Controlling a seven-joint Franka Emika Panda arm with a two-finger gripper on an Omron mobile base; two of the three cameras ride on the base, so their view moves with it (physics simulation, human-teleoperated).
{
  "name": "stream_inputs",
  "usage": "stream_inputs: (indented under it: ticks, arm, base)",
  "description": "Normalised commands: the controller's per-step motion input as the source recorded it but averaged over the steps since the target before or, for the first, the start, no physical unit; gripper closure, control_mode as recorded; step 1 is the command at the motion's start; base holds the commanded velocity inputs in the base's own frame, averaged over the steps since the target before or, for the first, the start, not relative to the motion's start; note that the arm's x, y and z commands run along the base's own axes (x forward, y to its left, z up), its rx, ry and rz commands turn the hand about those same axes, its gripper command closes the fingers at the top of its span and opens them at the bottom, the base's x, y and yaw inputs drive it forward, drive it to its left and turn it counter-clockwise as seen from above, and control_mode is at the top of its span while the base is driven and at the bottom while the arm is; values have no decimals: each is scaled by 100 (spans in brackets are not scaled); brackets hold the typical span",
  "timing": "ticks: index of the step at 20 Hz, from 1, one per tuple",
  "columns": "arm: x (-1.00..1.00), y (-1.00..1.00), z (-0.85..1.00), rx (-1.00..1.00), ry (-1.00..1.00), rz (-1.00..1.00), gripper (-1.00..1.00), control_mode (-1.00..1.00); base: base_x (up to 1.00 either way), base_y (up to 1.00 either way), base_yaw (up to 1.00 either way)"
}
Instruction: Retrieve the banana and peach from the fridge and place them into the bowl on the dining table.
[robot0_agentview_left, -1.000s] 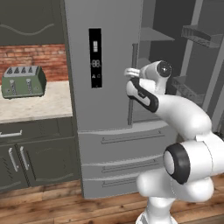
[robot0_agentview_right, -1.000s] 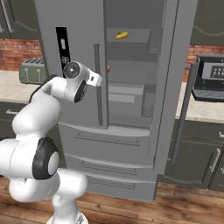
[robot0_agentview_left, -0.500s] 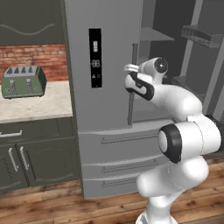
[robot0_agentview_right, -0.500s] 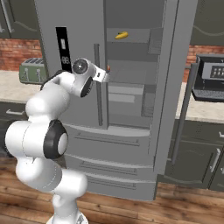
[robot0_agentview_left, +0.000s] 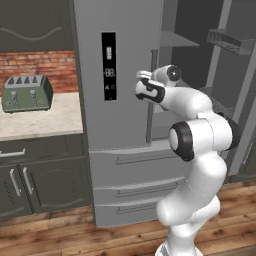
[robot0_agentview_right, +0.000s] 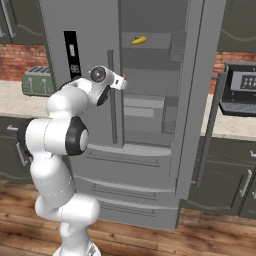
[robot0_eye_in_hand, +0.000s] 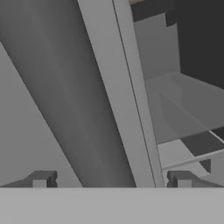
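Banana (robot0_agentview_right: 139, 40) lies on an upper fridge (robot0_agentview_right: 150, 80) shelf, right door swung open for access; gripper (robot0_eye_in_hand: 111, 180) spread wide, empty, facing the left door's edge.

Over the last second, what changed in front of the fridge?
The arm unfolded: its elbow swung up and toward the fridge, while the end effector lifted slightly, staying by the left door's bar handle with jaws open and empty. Nothing was gripped or released. The right door stayed open, the banana stayed on its upper shelf, and the toaster and the base did not move.
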Motion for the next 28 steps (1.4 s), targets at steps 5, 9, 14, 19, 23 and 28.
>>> stream_inputs:
  ticks: [5, 9, 14, 19, 23, 28]
  arm:
    - [66, -6, -24, 0, -7, 0, -100, -100]
    - [70, -11, -13, 0, -1, 1, -100, -100]
    - [65, -5, 2, 0, 7, 0, 100, -100]
    - [10, 0, 26, 0, 31, 0, 100, -100]
    - [-26, 21, 35, 0, 41, 0, 100, -100]
    - [-80, 70, 3, 0, 18, 0, 100, -100]
  base:
    - [0, 0, 0]
    - [0, 0, 0]
    - [0, 0, 0]
    - [0, 0, 0]
    - [0, 0, 0]
    - [0, 0, 0]
